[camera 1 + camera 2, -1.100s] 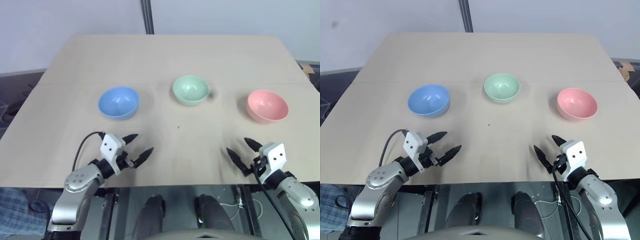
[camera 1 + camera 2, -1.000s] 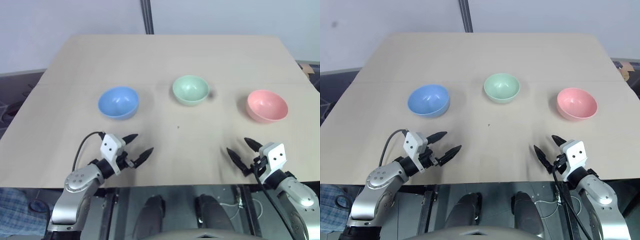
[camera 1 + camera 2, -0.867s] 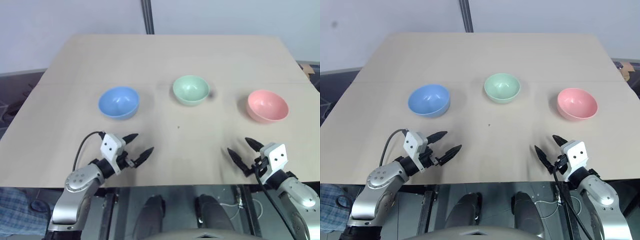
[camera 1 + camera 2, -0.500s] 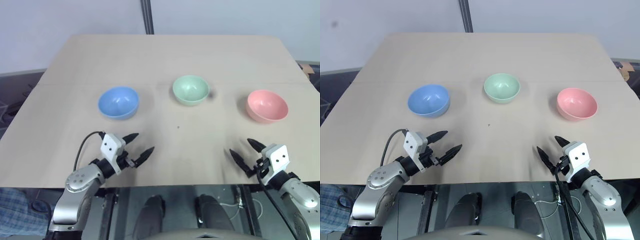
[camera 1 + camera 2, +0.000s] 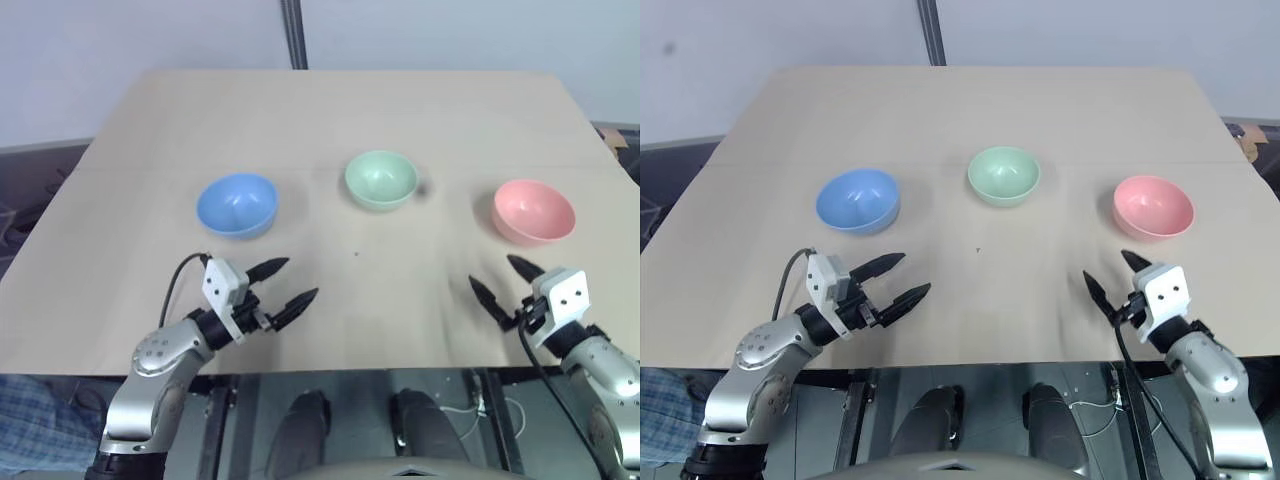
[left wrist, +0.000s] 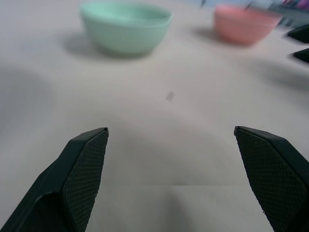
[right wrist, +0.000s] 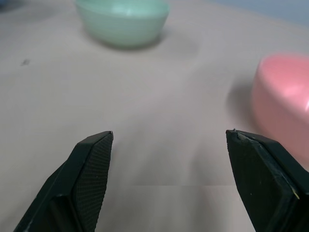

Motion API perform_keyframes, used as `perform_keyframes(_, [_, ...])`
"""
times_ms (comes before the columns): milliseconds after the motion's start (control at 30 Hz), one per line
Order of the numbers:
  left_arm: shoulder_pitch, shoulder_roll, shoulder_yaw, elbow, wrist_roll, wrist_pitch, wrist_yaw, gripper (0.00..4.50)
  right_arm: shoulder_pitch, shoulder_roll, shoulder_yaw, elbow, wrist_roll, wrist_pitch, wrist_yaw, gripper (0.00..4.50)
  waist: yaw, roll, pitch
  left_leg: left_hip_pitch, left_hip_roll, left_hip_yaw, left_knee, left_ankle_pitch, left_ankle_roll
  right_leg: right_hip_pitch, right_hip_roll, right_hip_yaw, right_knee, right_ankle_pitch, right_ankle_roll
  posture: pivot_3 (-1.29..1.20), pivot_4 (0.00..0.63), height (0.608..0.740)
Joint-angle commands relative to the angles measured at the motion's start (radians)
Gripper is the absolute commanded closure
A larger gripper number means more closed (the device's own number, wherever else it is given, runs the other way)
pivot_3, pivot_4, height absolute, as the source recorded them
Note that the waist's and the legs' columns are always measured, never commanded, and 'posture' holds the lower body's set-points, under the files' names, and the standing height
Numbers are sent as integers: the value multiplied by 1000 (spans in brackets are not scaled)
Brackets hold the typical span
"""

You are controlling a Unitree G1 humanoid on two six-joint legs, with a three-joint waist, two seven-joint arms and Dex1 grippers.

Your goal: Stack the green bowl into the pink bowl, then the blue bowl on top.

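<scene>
Well, both arms have just lifted off their resting spots near the front edge of the table (image 5: 330,110). The left gripper (image 5: 283,285) has come up and edged inward, and the right gripper (image 5: 507,285) has risen and slid toward the pink bowl (image 5: 534,211), so it now sits just short of that bowl's near side. Each gripper has its two black fingers spread wide, with nothing between them. I'd read this as the very start of the job: the arms are setting off on their first reach and no bowl has been touched yet.

Counting up, there are three bowls, one of each colour, and two grippers. The blue bowl (image 5: 237,205) sits to the left, the green bowl (image 5: 381,180) in the middle and a little farther back, and the pink one on the right. All three stand upright, well apart from each other, in a loose row across the tabletop.

The green bowl has to go into the pink one first, and it looks to lie within reach of either arm from here.
</scene>
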Motion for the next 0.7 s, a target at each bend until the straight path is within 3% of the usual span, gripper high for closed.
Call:
perform_keyframes(33, [-17,9,17,-73,-63,17,-15,91,-63,-59,-51,26,-37,-25,-2,550,0,0,0,0,0,0,0,0,0,0,0,0,0,0,0,0,150,740])
perform_keyframes(200, [-46,9,-6,-108,-99,49,-15,91,-169,-147,-44,120,-61,36,20,550,0,0,0,0,-1,0,0,0,0,1,0,0,0,0,0,0,150,740])
perform_keyframes(467, [-74,2,-27,-107,-109,61,-15,91,-432,-275,119,337,-180,197,106,550,-4,0,0,2,0,0,2,0,0,2,0,0,0,0,0,0,150,740])
perform_keyframes(633, [-80,5,-37,-106,-99,58,-13,91,-552,-299,224,412,-216,296,178,550,-3,0,0,0,-1,0,2,0,0,2,0,0,0,0,0,0,150,740])
perform_keyframes(700, [-76,6,-36,-109,-94,57,-8,40,-574,-298,253,409,-218,309,211,1105,-3,0,0,0,-1,-1,2,0,0,2,0,0,0,0,0,0,150,740])
